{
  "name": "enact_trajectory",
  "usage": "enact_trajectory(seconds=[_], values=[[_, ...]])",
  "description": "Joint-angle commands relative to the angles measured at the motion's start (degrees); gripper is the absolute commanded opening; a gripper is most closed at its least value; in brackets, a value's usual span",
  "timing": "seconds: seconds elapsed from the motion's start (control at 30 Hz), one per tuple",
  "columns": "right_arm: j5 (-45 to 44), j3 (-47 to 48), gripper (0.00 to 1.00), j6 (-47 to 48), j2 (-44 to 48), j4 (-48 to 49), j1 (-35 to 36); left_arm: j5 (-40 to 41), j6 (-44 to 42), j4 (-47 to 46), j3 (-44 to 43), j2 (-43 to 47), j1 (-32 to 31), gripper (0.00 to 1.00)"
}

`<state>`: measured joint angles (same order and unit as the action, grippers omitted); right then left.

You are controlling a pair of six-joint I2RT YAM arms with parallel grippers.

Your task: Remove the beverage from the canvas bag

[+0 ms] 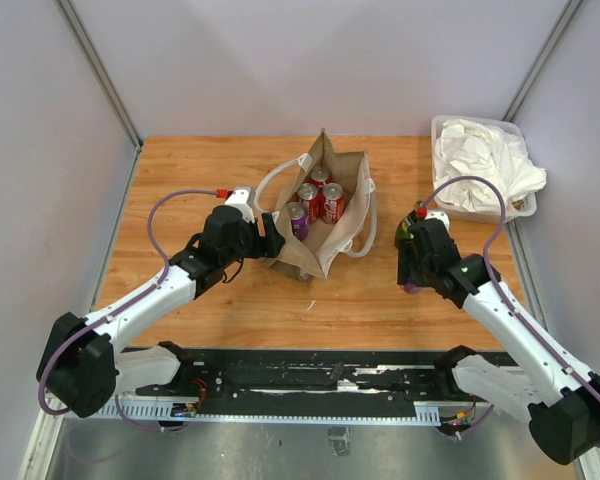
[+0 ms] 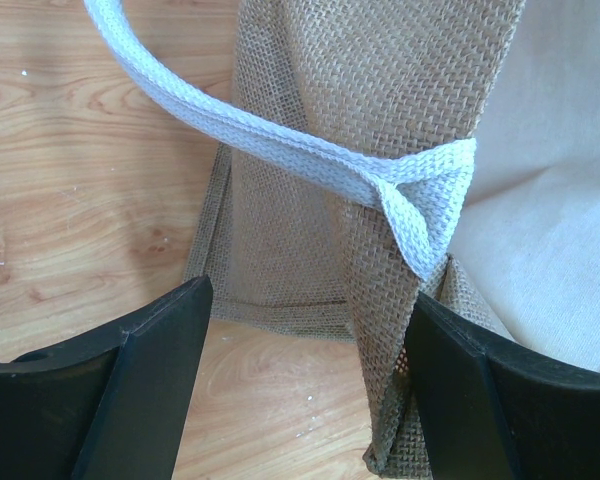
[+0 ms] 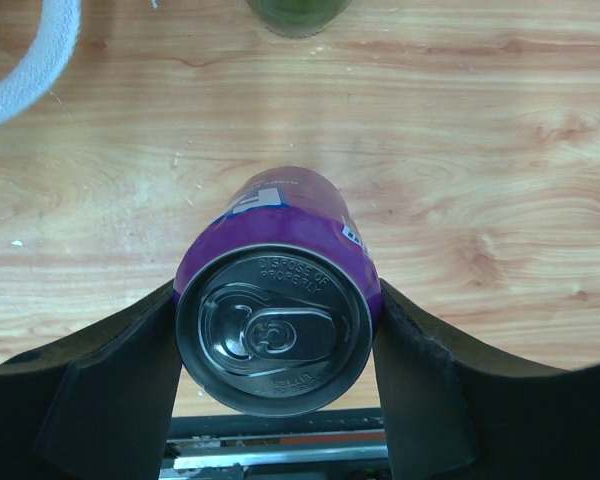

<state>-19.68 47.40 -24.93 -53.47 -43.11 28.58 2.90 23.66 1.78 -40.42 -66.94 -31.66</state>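
The tan canvas bag [image 1: 342, 232] stands open at mid-table with white handles [image 2: 230, 130]. Inside it are red cans [image 1: 331, 202] and a purple can [image 1: 298, 220]. My left gripper [image 1: 270, 240] is open at the bag's left side. In the left wrist view [image 2: 310, 300] a folded corner of the bag [image 2: 380, 330] hangs between the jaws against the right finger [image 2: 480, 400]. My right gripper [image 1: 410, 275] is right of the bag, low over the table. It is shut [image 3: 278, 292] on a second purple can [image 3: 275, 330], held upright with its top toward the camera.
A green bottle [image 1: 404, 233] stands just beyond my right gripper and shows at the top of the right wrist view [image 3: 298, 15]. A clear tub of white cloths [image 1: 480, 165] sits at the back right. Grey walls enclose the wooden table [image 1: 180, 180].
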Motion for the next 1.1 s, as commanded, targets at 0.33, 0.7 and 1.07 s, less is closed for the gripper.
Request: enact_trajectory(seconds=[0.33, 0.7, 1.07], values=[[3.7, -2.1, 0.06, 0.2, -7.1, 14.2, -5.0, -1.5, -1.0, 5.3, 1.4, -1.4, -1.1, 0.80], [3.7, -6.1, 0.38, -1.0, -8.7, 15.3, -5.4, -1.5, -1.0, 5.3, 1.6, -1.8, -1.1, 0.80], [0.9, -4.8, 0.99, -1.5, -9.5, 12.3, -5.4, -1.4, -1.1, 5.3, 1.6, -1.6, -1.1, 0.80]])
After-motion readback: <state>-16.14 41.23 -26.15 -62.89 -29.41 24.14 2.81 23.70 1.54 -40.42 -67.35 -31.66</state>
